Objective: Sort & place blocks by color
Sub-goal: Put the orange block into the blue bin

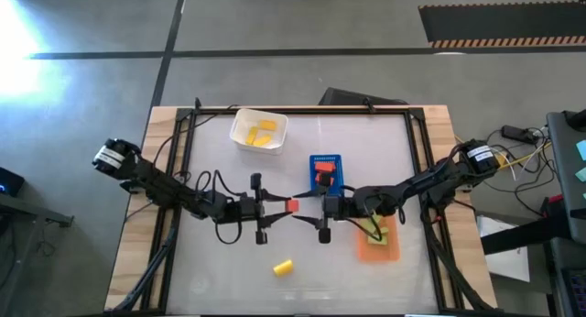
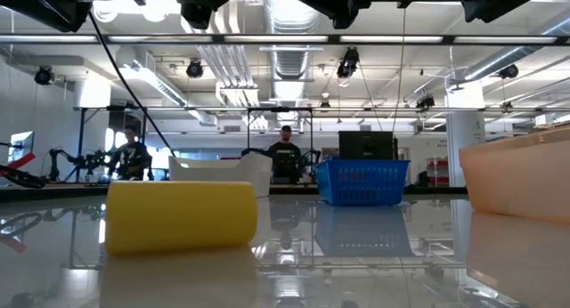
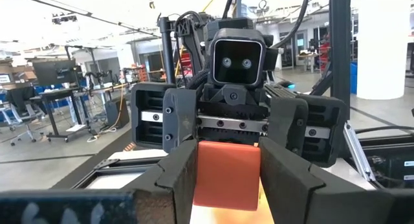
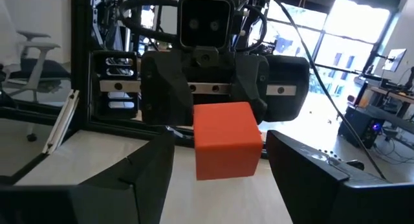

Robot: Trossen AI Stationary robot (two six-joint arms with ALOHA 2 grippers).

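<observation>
A red block (image 1: 293, 206) hangs above the table's middle, between my two grippers, which face each other. My left gripper (image 1: 285, 207) comes from the left and is shut on it. My right gripper (image 1: 308, 207) comes from the right and is open. Its fingers (image 4: 145, 175) stand wide on either side of the block (image 4: 226, 140) without touching it. A yellow block (image 1: 283, 267) lies on the table toward the near edge and fills the low view's left (image 2: 181, 217). My left gripper pinches the red block by two opposite sides (image 3: 206, 179) between its two fingers. The fingers come about level from the table's left. The block is lifted clear of the table, and its free end (image 4: 228, 151) sticks out toward my right gripper.
A white tub (image 1: 259, 131) with yellow blocks stands at the back. A blue tray (image 1: 326, 171) with red blocks is right of centre. An orange tray (image 1: 378, 242) with green blocks lies under my right arm. A black frame (image 1: 188, 143) borders the table.
</observation>
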